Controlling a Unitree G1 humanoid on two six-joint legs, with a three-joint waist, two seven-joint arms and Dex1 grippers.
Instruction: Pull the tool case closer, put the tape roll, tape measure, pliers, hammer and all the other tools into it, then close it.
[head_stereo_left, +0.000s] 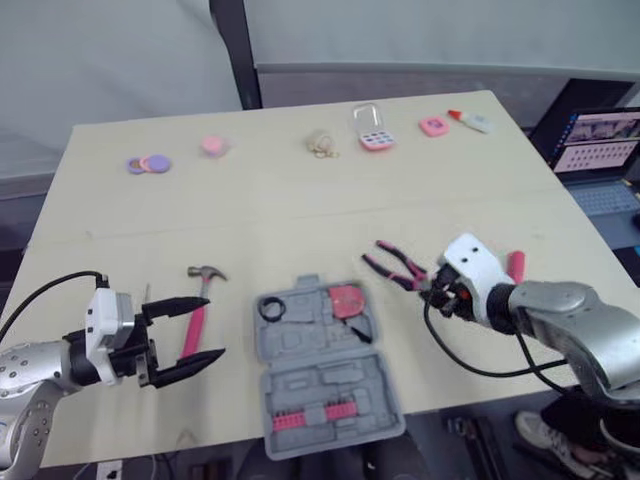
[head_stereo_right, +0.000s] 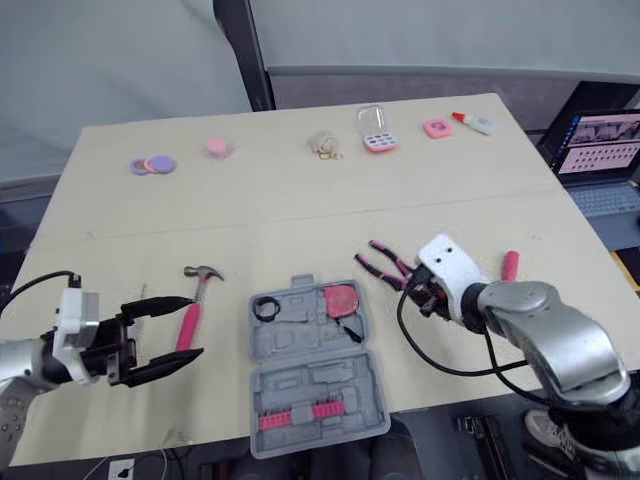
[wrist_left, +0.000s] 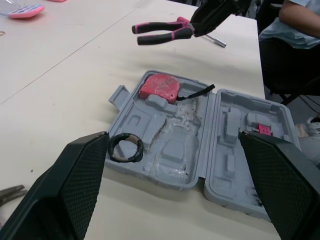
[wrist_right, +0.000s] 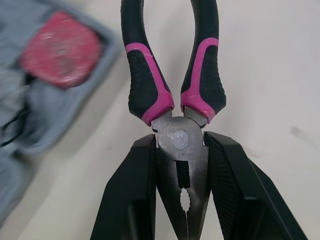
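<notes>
Beside the moulded grey tool case (head_stereo_left: 330, 385), right hand (wrist_right: 180, 150) pinching steel-nosed pliers (wrist_right: 150, 95), left hand (head_stereo_left: 212, 326) spread.

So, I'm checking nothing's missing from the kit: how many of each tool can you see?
Tape roll: 1
Tape measure: 1
Pliers: 1
Hammer: 1
Pink handle: 1
Bit set: 1
Thin tool: 1
Total: 7

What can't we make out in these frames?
- Pliers nose tip: cut off by the right wrist view's edge. In the eye views the right end effector covers the head.
- Hammer handle end: behind the left end effector in the eye views.
- Case lid: partly behind a finger in the left wrist view.
- Far-edge items: too small to identify.
</notes>
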